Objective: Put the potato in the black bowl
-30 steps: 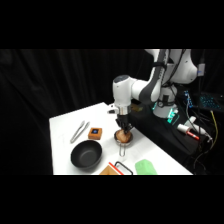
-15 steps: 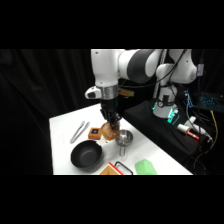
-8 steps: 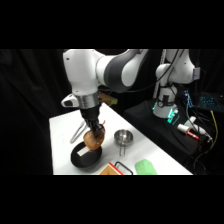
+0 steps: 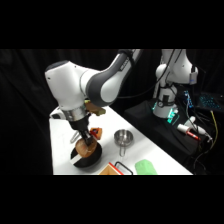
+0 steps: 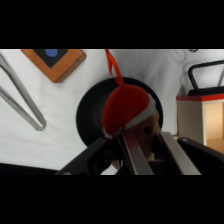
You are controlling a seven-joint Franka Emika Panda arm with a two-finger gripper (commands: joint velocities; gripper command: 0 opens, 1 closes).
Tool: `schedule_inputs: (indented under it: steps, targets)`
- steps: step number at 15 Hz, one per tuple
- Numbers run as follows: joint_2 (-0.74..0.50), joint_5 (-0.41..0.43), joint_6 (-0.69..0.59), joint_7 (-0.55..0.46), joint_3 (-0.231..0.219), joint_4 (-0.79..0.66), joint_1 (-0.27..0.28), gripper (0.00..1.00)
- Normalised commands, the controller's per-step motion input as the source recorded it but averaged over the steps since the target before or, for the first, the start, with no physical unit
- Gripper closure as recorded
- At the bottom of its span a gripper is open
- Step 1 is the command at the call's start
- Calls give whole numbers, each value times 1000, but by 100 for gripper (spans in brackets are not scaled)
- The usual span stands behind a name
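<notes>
The potato [image 4: 86, 149], a tan-brown lump, hangs just over the black bowl [image 4: 95, 161] at the table's front left, with my gripper [image 4: 84, 139] shut on it from above. In the wrist view the potato [image 5: 127, 107] shows a red patch and a tan side. It sits between the gripper [image 5: 145, 136] fingers, directly above the round black bowl [image 5: 89, 120]. Whether the potato touches the bowl's floor I cannot tell. The potato and the arm hide much of the bowl.
A small steel cup [image 4: 122, 137] with a handle stands right of the bowl. A brown block with a blue top [image 5: 54, 61] and metal tongs [image 5: 22, 102] lie beyond it. A tan box with a red rim [image 5: 200, 117] and a green object [image 4: 146, 167] sit at the front.
The arm has swung left from the steel cup to above the black bowl, carrying the potato, and has come down lower over the bowl.
</notes>
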Motion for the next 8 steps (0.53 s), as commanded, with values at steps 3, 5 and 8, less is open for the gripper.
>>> schedule_inputs:
  steps: [3,5,8]
  targets:
    - [191,-139,-175,29,-32,326,-9,21]
    - [98,-148,-169,47,-29,253,-8,7]
    - [-9,-142,-240,64,-13,222,-3,0]
